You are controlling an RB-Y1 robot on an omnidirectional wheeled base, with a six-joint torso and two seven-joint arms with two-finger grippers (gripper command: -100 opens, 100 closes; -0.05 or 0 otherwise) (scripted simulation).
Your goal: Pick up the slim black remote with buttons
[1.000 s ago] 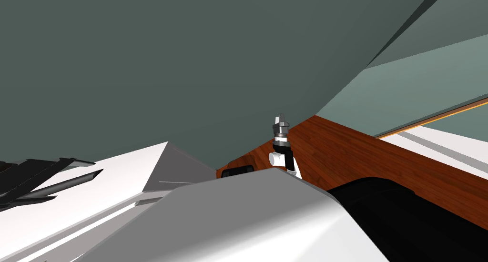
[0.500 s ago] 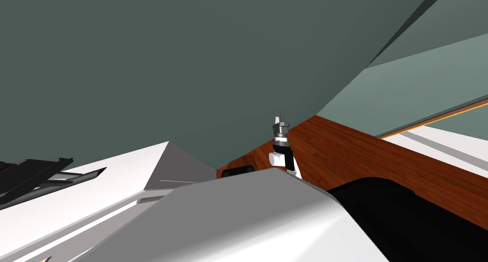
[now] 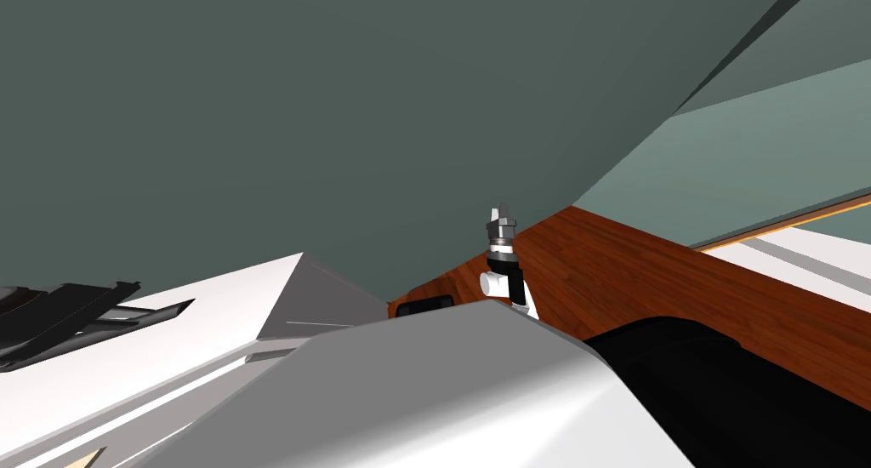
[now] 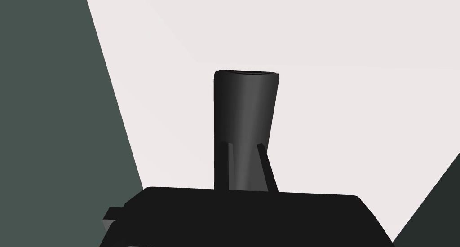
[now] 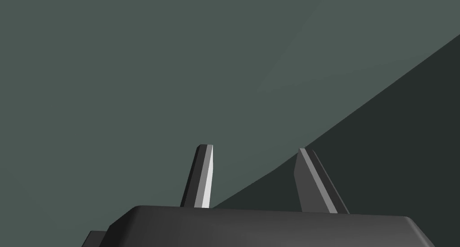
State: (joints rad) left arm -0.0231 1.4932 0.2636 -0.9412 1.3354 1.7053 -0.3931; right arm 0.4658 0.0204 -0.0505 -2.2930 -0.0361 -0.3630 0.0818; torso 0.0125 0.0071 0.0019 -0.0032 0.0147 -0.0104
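One black remote (image 4: 245,105) within left gripper (image 4: 244,145)

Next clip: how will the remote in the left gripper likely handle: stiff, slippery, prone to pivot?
Probably stiff: the remote stands straight out from the left gripper without sag. Its smooth, tapering sides might slip between the thin fingers. Held near one end, it could pivot if bumped.

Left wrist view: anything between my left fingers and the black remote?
Nothing. In the left wrist view both fingers of the left gripper press straight against the sides of the remote.
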